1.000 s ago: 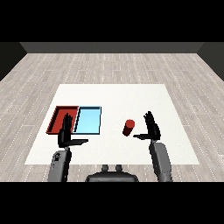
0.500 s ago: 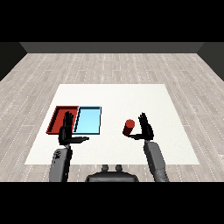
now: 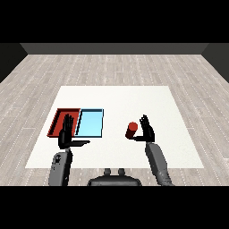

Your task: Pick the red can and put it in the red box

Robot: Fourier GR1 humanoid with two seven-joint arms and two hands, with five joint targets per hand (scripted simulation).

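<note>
Red can (image 3: 132,130): is standing upright right of the table's middle, toward the near edge, well apart from both trays.
Right hand (image 3: 146,130): is being held just beside the can's right side, fingers spread and raised; no curl round the can is being shown, and contact cannot be told.
Left hand (image 3: 67,136): is being held flat and spread over the near edge of the red tray (image 3: 57,121), carrying nothing.
Risk: the can is likely being tipped or pushed leftward if the fingers are closed off-centre.
In the way: the light blue tray (image 3: 90,123) is lying between can and red tray, and the left hand is covering the target.
</note>
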